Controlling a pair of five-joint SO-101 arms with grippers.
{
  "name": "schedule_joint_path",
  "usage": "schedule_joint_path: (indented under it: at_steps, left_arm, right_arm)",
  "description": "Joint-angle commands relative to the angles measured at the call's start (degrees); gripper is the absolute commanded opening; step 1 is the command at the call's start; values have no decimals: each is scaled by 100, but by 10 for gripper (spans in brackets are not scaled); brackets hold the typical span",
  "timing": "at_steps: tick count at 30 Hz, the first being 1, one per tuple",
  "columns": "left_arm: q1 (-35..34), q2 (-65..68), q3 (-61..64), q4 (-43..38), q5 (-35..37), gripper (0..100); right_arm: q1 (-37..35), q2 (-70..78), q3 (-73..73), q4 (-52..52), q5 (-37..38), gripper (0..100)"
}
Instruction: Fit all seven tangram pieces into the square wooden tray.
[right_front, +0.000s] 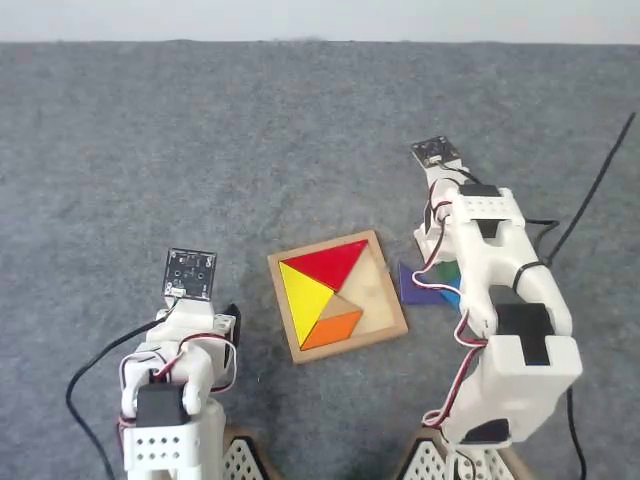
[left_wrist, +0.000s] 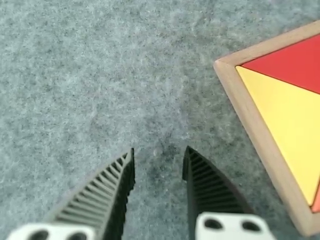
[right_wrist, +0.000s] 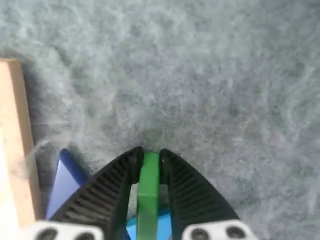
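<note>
- The grey felt table (right_front: 150, 150) carried both arms and the puzzle.
- The right arm (right_front: 500, 300) stretched forward from its base along the tray's right side, wrist bent downward.
- The left arm (right_front: 170, 400) sat folded close to its base, its wrist tilted down at bare felt near the tray's left corner.
- The square wooden tray (left_wrist: 267, 145) lay between the arms, part of its floor bare.
- A yellow triangle (right_front: 303, 295) and a red triangle (right_front: 330, 265) lay in the tray, edges touching.
- An orange parallelogram (right_front: 333, 328) lay in the tray at the yellow triangle's near edge.
- A purple piece (right_front: 413, 285) and a light blue piece (right_wrist: 162, 222) lay on the felt just beside the tray.
- The right gripper (right_wrist: 149, 151) had its jaws clamped on a green piece (right_wrist: 148, 200), held on edge over those loose pieces.
- The left gripper (left_wrist: 157, 160) hung with jaws apart, holding nothing.
</note>
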Motion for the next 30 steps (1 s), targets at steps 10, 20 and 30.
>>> schedule_joint_path:
  at_steps: [10,20,30]
  left_arm:
    - [9,-158,-48,53,-35,153]
    - [9,-158,-48,53,-35,153]
    - [9,-158,-48,53,-35,153]
  right_arm:
    - [-1288,-2756,1565,-505,-70,8]
    - [-2774,-2862,1749,-505,800,8]
    - [-3134,-1851,1134,-453,853,8]
